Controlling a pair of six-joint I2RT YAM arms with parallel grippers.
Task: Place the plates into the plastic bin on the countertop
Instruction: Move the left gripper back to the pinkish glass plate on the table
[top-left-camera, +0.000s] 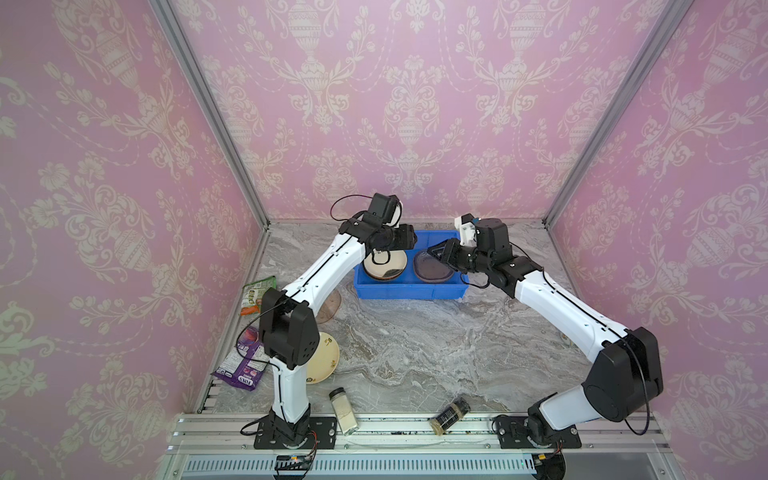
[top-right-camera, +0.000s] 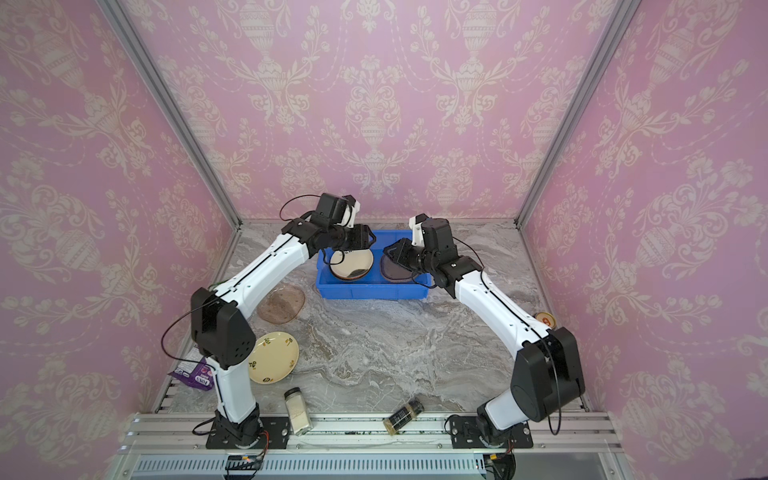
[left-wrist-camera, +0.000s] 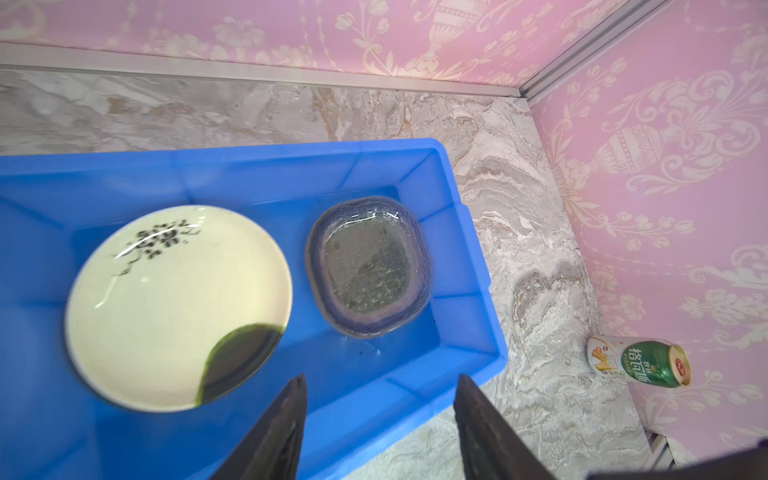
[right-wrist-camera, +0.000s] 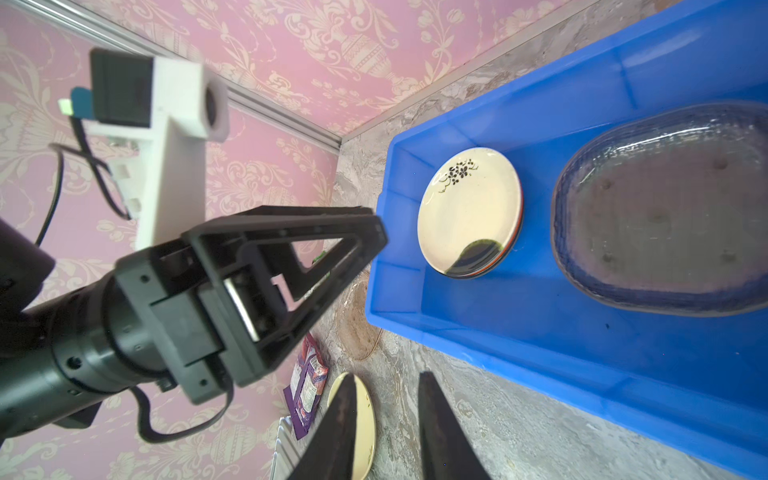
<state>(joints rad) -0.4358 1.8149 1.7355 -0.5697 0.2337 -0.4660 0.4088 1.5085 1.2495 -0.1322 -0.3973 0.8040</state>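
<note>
The blue plastic bin (top-left-camera: 409, 289) (top-right-camera: 370, 293) stands at the back of the marble countertop (top-left-camera: 415, 345). In its left half a cream plate (left-wrist-camera: 166, 299) tops a stack; a grey glass plate (left-wrist-camera: 370, 266) lies in the right half. My left gripper (left-wrist-camera: 382, 378) (top-left-camera: 411, 240) hovers open and empty over the bin's left part. My right gripper (right-wrist-camera: 388, 376) (top-left-camera: 432, 251) hangs over the right part, its fingers a little apart with nothing between them. On the countertop at the left lie a cream plate (top-right-camera: 274, 357) and a pinkish glass plate (top-right-camera: 282, 303).
A green snack packet (top-left-camera: 257, 293) and a purple one (top-left-camera: 243, 365) lie by the left wall. Two spice jars (top-left-camera: 344, 411) (top-left-camera: 451, 415) lie at the front edge. A green can (left-wrist-camera: 640, 361) lies by the right wall.
</note>
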